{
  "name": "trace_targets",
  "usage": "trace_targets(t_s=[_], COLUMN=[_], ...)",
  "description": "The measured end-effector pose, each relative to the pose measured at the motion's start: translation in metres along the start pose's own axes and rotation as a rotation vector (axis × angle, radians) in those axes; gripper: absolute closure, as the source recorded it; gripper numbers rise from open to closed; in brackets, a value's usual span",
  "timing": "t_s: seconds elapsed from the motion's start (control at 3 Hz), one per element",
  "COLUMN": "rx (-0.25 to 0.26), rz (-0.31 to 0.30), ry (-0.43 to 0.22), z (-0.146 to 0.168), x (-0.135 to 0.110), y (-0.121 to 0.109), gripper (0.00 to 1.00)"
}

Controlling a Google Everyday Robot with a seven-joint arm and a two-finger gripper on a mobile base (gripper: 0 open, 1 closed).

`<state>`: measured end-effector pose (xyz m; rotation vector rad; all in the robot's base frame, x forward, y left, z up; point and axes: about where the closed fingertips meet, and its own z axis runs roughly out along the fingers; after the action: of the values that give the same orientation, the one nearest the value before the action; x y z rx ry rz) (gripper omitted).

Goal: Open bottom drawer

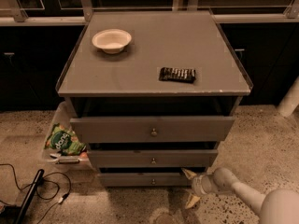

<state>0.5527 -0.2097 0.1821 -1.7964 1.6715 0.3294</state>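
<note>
While the arm reaches in low from the right, gripper (190, 187) at right end of bottom drawer (140, 179), jaws spread.

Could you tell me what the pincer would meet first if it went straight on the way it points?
The pincer, low at the right, open and pointing left, would probably first meet the right end of the bottom drawer, though depth is unclear.

My gripper (190, 187) sits at the right end of the bottom drawer (140, 179); I can't tell whether it touches the front. My arm (247, 197) is cut off at the lower right.
</note>
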Motion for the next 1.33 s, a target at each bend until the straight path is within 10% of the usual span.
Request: trace_targets(t_s=[1.33], rx=[-0.007], rz=[-0.057], ry=[-0.018], z=[0.044], x=[0.006], y=[-0.032], gripper=[0.00])
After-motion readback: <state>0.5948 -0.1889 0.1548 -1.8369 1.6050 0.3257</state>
